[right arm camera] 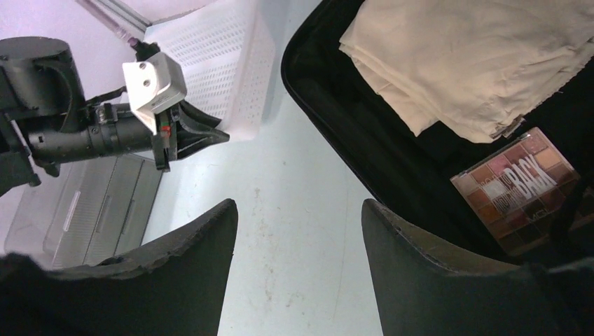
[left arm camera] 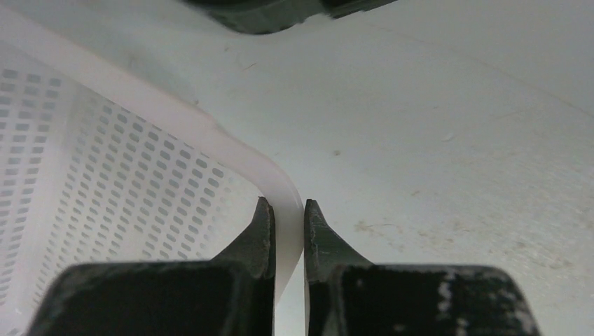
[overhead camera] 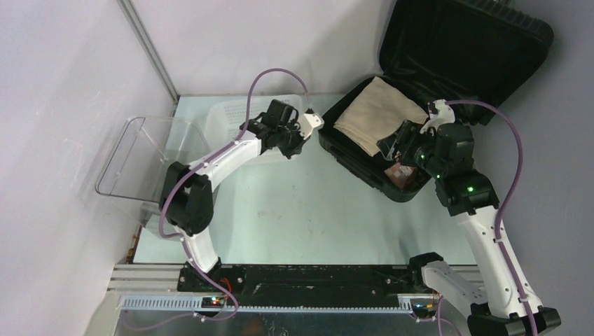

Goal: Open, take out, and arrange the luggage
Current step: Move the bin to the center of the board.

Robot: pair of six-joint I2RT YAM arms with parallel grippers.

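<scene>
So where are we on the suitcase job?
Done: the suitcase lies open, lid back.
In hand: the left gripper is clamped on the corner rim of the white basket. The right gripper hangs open by the suitcase, holding nothing.
Left: the beige folded cloth and the makeup palette are both inside the suitcase, so taking out and arranging looks not yet begun.

Probably a lab: bare white walls (overhead camera: 63, 70), aluminium rail (overhead camera: 148, 50).

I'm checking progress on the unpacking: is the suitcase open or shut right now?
Open. The suitcase has its lid swung back, and a folded beige cloth and a makeup palette lie exposed inside.
</scene>
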